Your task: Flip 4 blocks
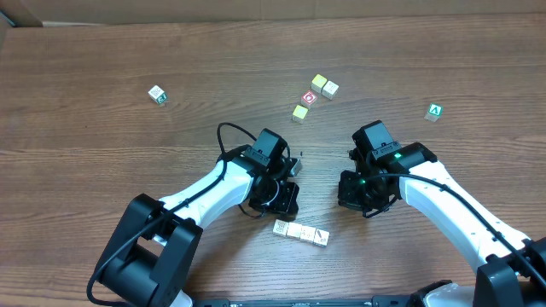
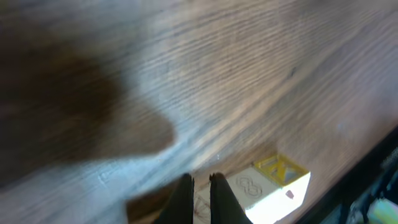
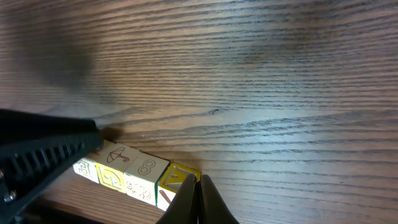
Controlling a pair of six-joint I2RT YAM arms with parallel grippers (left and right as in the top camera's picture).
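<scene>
Found left end effector (image 2: 200, 182) and right end effector (image 3: 199, 182) shut, empty, near blocks (image 1: 300, 232). Advise opening wide, gripping one squarely.

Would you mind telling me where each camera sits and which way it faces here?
Overhead: fixed above the table, looking straight down; both arms show, with left gripper and right gripper.
Left wrist: on the left arm, low over the wood, facing along its shut fingers.
Right wrist: on the right arm, somewhat higher, shut fingers at bottom edge.
Shared: all three see the row of blocks.
</scene>
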